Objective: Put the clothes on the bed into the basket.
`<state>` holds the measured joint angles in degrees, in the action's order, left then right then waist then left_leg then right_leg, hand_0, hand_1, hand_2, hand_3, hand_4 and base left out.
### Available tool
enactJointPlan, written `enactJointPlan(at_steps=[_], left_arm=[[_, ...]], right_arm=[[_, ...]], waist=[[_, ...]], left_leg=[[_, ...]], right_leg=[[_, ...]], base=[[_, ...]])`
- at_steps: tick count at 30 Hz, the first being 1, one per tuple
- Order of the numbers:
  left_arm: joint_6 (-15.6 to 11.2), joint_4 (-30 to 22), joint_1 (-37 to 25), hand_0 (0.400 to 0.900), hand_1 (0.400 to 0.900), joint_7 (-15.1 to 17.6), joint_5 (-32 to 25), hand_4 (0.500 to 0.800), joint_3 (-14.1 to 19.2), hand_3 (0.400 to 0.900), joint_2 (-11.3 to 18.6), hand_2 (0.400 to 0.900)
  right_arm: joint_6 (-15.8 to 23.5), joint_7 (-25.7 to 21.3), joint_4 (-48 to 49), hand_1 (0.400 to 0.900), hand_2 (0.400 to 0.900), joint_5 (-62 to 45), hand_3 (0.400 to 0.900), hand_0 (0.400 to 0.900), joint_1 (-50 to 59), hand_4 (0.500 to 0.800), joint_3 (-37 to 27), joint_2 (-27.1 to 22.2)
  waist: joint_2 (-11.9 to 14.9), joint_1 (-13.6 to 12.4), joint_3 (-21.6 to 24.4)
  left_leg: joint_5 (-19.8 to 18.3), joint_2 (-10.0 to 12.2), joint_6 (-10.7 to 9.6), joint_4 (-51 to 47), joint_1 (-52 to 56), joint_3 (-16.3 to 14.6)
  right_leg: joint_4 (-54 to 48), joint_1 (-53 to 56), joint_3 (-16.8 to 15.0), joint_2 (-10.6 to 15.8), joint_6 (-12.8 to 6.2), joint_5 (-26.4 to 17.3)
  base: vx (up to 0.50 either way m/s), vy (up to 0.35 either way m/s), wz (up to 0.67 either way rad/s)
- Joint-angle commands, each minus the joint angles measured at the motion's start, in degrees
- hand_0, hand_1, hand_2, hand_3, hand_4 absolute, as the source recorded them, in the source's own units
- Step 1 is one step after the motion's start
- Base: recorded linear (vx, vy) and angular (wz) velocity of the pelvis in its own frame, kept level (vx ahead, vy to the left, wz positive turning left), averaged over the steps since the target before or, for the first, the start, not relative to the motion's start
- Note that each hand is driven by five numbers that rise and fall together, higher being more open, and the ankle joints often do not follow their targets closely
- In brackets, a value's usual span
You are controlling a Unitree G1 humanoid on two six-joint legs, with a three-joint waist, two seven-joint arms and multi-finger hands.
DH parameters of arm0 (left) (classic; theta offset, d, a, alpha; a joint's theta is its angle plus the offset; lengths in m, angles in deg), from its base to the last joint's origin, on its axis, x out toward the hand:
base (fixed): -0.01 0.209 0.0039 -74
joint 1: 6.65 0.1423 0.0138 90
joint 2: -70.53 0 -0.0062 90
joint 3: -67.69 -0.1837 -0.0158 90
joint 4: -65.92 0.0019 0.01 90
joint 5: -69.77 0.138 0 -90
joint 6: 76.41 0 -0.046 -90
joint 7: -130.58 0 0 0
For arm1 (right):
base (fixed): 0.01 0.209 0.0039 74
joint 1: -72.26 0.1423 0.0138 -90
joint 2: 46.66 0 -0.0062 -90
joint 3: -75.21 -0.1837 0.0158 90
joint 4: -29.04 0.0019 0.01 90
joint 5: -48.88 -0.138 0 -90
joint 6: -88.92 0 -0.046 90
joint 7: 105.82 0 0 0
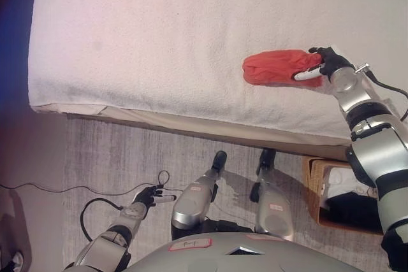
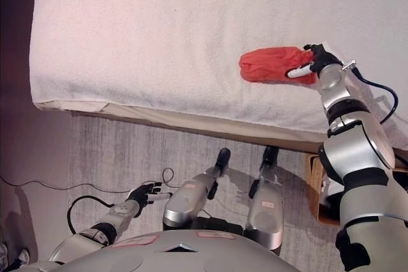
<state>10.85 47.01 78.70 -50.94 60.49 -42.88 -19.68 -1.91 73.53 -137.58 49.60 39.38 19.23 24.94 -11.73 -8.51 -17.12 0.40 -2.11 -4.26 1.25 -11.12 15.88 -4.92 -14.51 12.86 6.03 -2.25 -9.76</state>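
The right robot hand (image 1: 324, 63) reaches out over the bed (image 1: 159, 36) and has its fingers spread open at the near end of a red garment (image 1: 275, 67), which lies bunched on the white cover toward the bed's right side. The open hand is at one end only, so most of the cloth lies loose to the left of the fingers.

The main risk, as I judge it, is a partial hold: if the fingers pinch only a fold, the garment may slip free on lifting or trail and catch on the mattress edge. It could also drag the white cover along if that is pinched too.

The basket (image 1: 313, 176) sits on the floor below the bed's edge at the right, already holding some white and dark cloth. It lies partly tucked against the bed frame and under the right arm, so the carry must clear the mattress edge, and a loose end could fall outside the rim.

The left robot hand (image 1: 152, 196) hangs low over the carpet (image 1: 115, 151), fingers loosely spread and holding nothing.
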Motion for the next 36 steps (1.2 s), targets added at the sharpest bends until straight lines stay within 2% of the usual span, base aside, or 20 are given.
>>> enactJointPlan(at_steps=[1,23,29,36], left_arm=[[0.30,3.24,0.69,0.900,0.900,2.67,-0.67,0.800,-2.45,0.900,3.24,0.900],[0.36,4.80,-0.46,0.900,0.900,3.07,-0.75,0.800,-1.73,0.900,3.68,0.900],[0.52,6.26,-1.95,0.900,0.900,2.95,-0.43,0.800,-1.20,0.900,3.78,0.900],[1.26,9.07,-2.33,0.900,0.900,2.13,1.49,0.800,0.94,0.900,4.50,0.900]], right_arm=[[1.32,-2.11,-3.27,0.400,0.400,-1.76,0.400,0.400,8.73,0.500,3.29,1.50],[1.06,-1.87,-3.14,0.400,0.400,-2.23,0.400,0.400,9.36,0.500,3.91,2.95],[0.81,-1.32,-1.61,0.400,0.400,-1.75,0.400,0.400,10.41,0.500,5.05,2.32],[0.64,0.25,0.12,0.400,0.400,0.16,0.400,0.400,10.25,0.500,5.92,1.31]], waist=[[1.61,-0.79,2.47],[1.95,-0.30,2.63],[3.96,1.11,3.25],[9.12,2.69,7.16]], left_leg=[[2.51,-3.37,0.88,-2.07,-3.29,-1.77],[3.04,-2.85,0.74,-2.86,-3.33,-2.52],[2.23,-2.55,0.98,-2.40,-2.51,-3.32],[-0.44,-1.90,1.72,-1.76,1.44,-5.25]], right_leg=[[5.20,1.27,-5.71,2.93,-2.86,8.29],[4.84,0.72,-6.79,2.80,-2.81,7.76],[5.13,1.14,-7.75,2.43,-2.75,7.77],[4.24,5.00,-8.70,1.60,-2.93,7.90]], base=[[0.00,0.010,0.05],[0.00,0.004,-0.01],[0.00,0.012,-0.14],[0.04,-0.006,-0.21]])
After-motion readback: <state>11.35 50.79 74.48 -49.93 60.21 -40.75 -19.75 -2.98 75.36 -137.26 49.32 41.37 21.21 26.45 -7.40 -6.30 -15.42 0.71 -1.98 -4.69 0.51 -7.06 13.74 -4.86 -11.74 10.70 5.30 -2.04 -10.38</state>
